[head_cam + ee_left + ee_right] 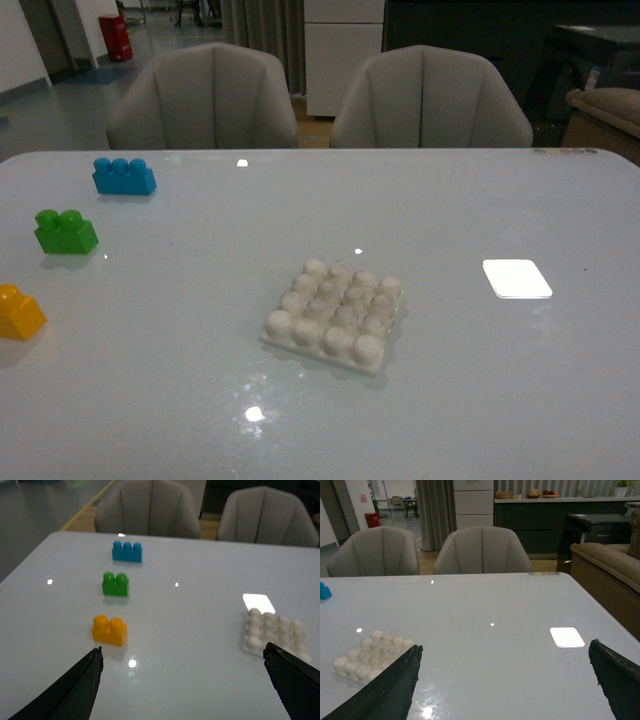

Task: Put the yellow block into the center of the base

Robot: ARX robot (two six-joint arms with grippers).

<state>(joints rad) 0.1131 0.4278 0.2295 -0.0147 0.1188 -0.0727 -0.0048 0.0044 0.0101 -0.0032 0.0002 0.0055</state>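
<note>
The yellow block (pixel 18 312) lies on the table at the far left edge of the front view; it also shows in the left wrist view (pixel 109 630), upright with two studs. The white studded base (pixel 335 313) sits near the table's middle, and shows in the left wrist view (pixel 276 632) and the right wrist view (pixel 371 653). My left gripper (pixel 182 660) is open and empty, above the table between the block and the base. My right gripper (pixel 505 655) is open and empty, over bare table to the right of the base. Neither arm shows in the front view.
A green two-stud brick (pixel 65 231) and a blue three-stud brick (pixel 124 176) stand behind the yellow block on the left. A bright rectangular patch of light (pixel 516 278) lies on the table right of the base. Two grey chairs (pixel 205 100) stand beyond the far edge.
</note>
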